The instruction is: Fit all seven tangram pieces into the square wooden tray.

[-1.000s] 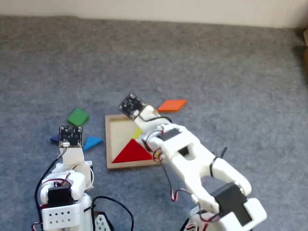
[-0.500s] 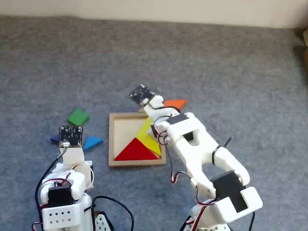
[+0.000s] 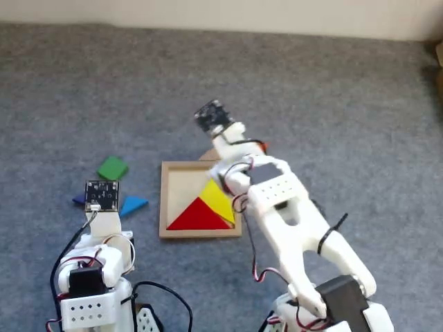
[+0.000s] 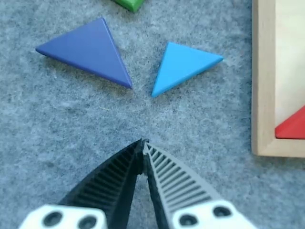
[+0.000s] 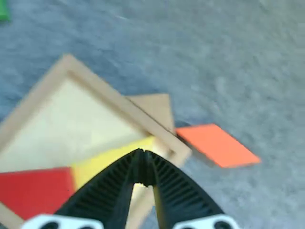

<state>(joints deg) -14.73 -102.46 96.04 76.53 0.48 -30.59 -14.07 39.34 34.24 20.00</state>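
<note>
Three loose tangram pieces lie at the left of the grey carpeted surface (image 3: 332, 104): a dark blue triangle (image 4: 88, 50), a green square (image 3: 112, 168) and a light blue triangle (image 4: 183, 64). The left gripper (image 4: 143, 143) is near the two triangles, its jaws pressed together and empty. To their right, the square wooden tray (image 3: 164, 200) holds a red triangle (image 3: 197, 216) touching a yellow triangle (image 3: 217, 196); the right gripper (image 5: 141, 160), also closed on nothing, is above the tray's far right corner, beyond which lie a tan triangle (image 5: 155, 107) against the rim and an orange parallelogram (image 5: 217, 144).
</note>
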